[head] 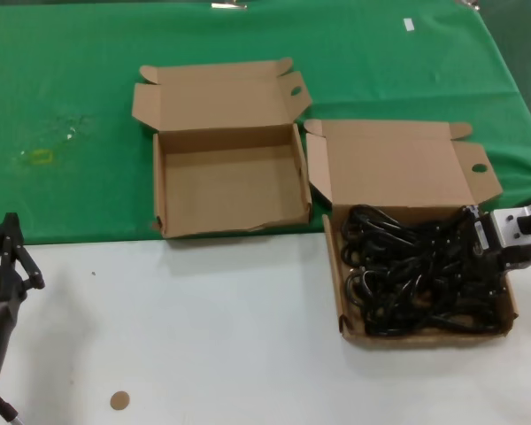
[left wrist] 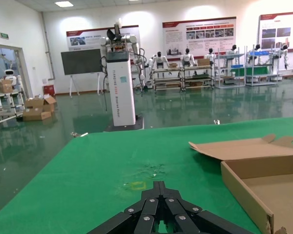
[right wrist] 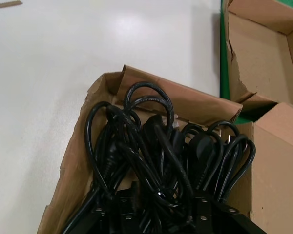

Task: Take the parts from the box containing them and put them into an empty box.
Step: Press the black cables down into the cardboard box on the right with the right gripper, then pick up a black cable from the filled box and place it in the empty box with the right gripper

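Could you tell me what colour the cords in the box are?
Black cords; clearest in the right wrist view.

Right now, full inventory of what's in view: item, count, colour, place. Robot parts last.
power cords: a tangled pile, count unclear, black, filling the low-walled box
low-walled box: 1, brown cardboard, lid flap open, on the white surface at the robot's right
taller-walled box: 1, brown cardboard, open, nothing inside, on the green cloth left of the low-walled box
green cloth: 1, covers the far part of the table
round disc: 1, brown, on the white surface near the front edge
yellowish mark: 1, on the cloth at far left
left gripper: black, at the lower left over the white surface, away from both boxes
right gripper: silver and black, down in the cords at the low-walled box's right side
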`<control>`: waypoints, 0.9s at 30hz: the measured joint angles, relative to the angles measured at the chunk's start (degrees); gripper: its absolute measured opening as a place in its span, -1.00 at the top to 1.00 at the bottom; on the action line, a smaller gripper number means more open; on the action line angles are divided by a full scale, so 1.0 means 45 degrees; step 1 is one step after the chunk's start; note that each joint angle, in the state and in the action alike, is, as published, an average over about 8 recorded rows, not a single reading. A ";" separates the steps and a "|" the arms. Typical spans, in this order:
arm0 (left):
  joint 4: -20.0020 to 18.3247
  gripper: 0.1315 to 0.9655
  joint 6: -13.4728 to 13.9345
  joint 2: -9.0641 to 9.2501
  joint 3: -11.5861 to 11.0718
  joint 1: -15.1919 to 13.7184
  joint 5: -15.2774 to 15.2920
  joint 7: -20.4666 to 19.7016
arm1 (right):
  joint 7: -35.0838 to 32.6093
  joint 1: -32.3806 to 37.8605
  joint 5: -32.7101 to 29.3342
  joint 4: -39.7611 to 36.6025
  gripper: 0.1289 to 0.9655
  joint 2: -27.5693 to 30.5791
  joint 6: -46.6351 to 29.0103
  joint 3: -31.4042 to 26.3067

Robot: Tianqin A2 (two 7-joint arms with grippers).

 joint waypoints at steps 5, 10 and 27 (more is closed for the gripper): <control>0.0000 0.97 0.0000 0.0000 0.0000 0.0000 0.0000 0.0000 | 0.0000 0.0036 -0.0133 0.0023 0.41 0.0040 -0.0054 -0.0041; 0.0000 0.97 0.0000 0.0000 0.0000 0.0000 0.0000 0.0000 | 0.0153 0.0091 -0.0232 0.0233 0.56 0.0143 -0.0203 -0.0058; 0.0000 0.97 0.0000 0.0000 0.0000 0.0000 0.0000 0.0000 | 0.1348 0.0524 -0.0460 0.1694 0.74 0.0538 -0.0983 0.0021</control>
